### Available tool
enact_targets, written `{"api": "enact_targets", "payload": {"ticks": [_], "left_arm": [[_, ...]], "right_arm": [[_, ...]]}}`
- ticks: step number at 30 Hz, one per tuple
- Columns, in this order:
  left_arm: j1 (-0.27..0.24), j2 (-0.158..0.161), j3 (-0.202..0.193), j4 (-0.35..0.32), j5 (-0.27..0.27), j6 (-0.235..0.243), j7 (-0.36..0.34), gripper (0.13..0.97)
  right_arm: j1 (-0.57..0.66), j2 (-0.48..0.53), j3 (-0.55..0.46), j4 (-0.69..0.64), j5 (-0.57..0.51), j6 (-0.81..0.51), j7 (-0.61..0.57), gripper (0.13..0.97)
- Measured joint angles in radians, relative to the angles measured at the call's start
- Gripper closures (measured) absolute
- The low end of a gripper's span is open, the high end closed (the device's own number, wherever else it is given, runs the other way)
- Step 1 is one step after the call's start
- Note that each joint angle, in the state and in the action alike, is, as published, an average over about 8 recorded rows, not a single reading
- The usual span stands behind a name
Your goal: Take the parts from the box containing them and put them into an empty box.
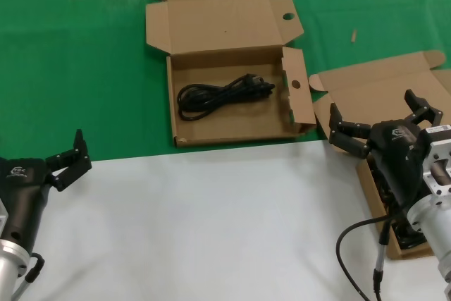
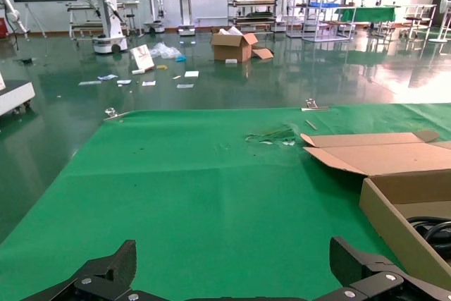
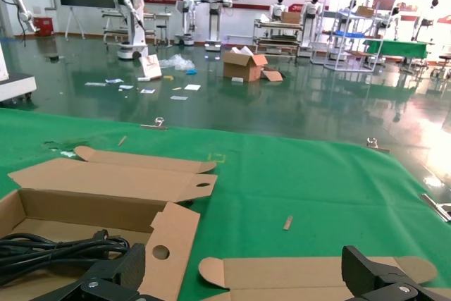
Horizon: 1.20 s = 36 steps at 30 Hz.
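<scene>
One black cord [image 1: 224, 94] already lies in the box with round holes [image 1: 232, 128], in the middle of the green bench [image 1: 77, 68]. The plain box [image 1: 366, 93] sits under the right end effector [image 1: 380, 128], which is spread wide and holds nothing. Dark parts seem left inside it. The left end effector [image 1: 67, 160] waits open, near the bench edge.
</scene>
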Motion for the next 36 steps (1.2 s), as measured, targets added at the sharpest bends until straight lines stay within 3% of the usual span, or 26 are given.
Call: {"api": "enact_targets", "payload": {"ticks": [36], "left_arm": [[0.000, 0.000, 0.000, 0.000, 0.000, 0.000, 0.000, 0.132]], "right_arm": [[0.000, 0.000, 0.000, 0.000, 0.000, 0.000, 0.000, 0.129]]}}
